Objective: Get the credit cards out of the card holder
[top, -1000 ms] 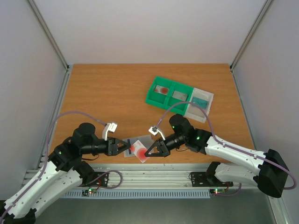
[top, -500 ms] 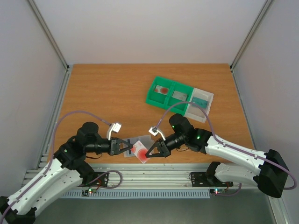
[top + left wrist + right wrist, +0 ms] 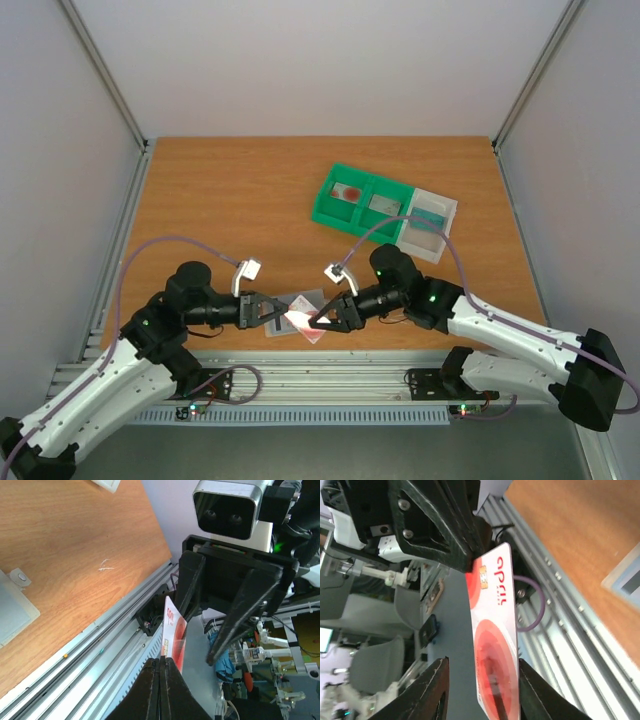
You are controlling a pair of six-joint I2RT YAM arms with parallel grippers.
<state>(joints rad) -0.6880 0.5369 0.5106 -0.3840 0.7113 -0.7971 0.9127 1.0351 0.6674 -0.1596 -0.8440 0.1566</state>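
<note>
1. Top external view: a red-and-white card (image 3: 303,321) is held in the air over the near edge of the desk (image 3: 230,200), between the two grippers.
2. One end of the card is clamped by the left gripper (image 3: 272,312), its jaws pressed together on it.
3. The right gripper (image 3: 322,320) is spread, with its fingers (image 3: 434,690) on either side of the card; contact cannot be told.
4. The card holder (image 3: 303,298) is seen flat on the desk by the near edge, just beneath the card.
</note>
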